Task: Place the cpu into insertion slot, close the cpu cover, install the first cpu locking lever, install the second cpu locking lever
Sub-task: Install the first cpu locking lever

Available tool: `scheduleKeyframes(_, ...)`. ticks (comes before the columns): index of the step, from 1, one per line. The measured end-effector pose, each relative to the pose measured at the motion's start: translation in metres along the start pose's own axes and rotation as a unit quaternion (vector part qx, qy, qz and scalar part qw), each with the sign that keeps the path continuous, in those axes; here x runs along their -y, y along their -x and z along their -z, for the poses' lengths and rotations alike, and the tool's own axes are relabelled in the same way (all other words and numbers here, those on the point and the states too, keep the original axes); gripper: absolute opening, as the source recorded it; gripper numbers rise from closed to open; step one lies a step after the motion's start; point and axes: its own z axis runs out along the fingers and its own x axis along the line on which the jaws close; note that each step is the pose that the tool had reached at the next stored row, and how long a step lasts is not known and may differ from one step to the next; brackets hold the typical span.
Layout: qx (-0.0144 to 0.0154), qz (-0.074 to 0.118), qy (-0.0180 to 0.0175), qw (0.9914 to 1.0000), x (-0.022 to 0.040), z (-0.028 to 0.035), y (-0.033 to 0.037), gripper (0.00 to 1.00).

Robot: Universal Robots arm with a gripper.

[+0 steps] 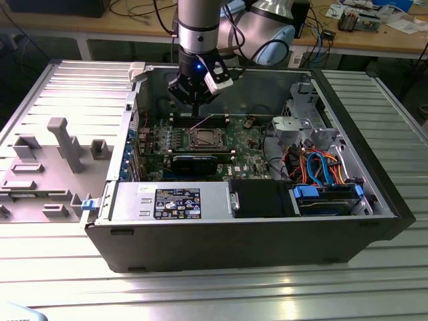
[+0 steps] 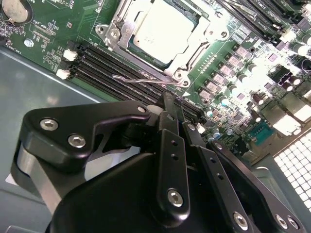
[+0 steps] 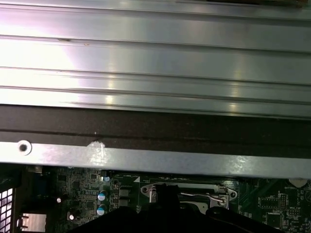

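Black gripper (image 2: 176,109) linkages sit nearest the lens in the second wrist view; the jaws appear drawn together with nothing between them, their tips poised just above a thin wire locking lever (image 2: 146,78). We see the cpu (image 2: 165,26) already seated in the insertion slot (image 2: 116,46), with the cpu cover (image 2: 214,31) lying down around it as a silver frame. The lever's long axis runs along the socket edge nearest the jaws, beside the black memory slots (image 2: 112,65), and it looks raised, not yet latched. In the exterior view the gripper (image 1: 196,99) hangs inside the open computer case (image 1: 374,194), toward its far wall, with the socket directly below and ahead. We judge room tight: memory slots flank the lever closely, and the case wall stands near behind the arm.
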Motion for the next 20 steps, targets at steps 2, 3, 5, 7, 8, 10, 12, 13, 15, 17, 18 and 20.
scheduleKeyframes(2, 0.0, 0.0, 0.0, 1.0, 0.0, -0.0003, 0.0002, 0.11)
scheduleKeyframes(3, 0.0, 0.0, 0.0, 1.0, 0.0, -0.0005, 0.0004, 0.11)
scheduleKeyframes(5, 0.0, 0.0, 0.0, 1.0, 0.0001, -0.0008, 0.0007, 0.11)
scheduleKeyframes(7, 0.0, 0.0, 0.0, 1.0, 0.0001, -0.0011, 0.001, 0.11)
scheduleKeyframes(8, 0.0, 0.0, 0.0, 1.0, 0.0001, -0.0013, 0.0011, 0.11)
scheduleKeyframes(10, 0.0, 0.0, 0.0, 1.0, 0.0001, -0.0017, 0.0016, 0.11)
scheduleKeyframes(12, 0.0, 0.0, 0.0, 1.0, 0.0001, -0.0021, 0.0021, 0.11)
scheduleKeyframes(13, 0.0, 0.0, 0.0, 1.0, 0.0001, -0.0023, 0.0023, 0.11)
scheduleKeyframes(15, 0.0, 0.0, 0.0, 1.0, 0.0001, -0.0026, 0.0026, 0.11)
scheduleKeyframes(17, 0.0, 0.0, 0.0, 1.0, 0.0001, -0.0031, 0.0031, 0.11)
scheduleKeyframes(18, 0.0, 0.0, 0.0, 1.0, 0.0001, -0.0034, 0.0034, 0.11)
scheduleKeyframes(20, 0.0, 0.0, 0.0, 1.0, 0.0001, -0.0039, 0.0038, 0.11)
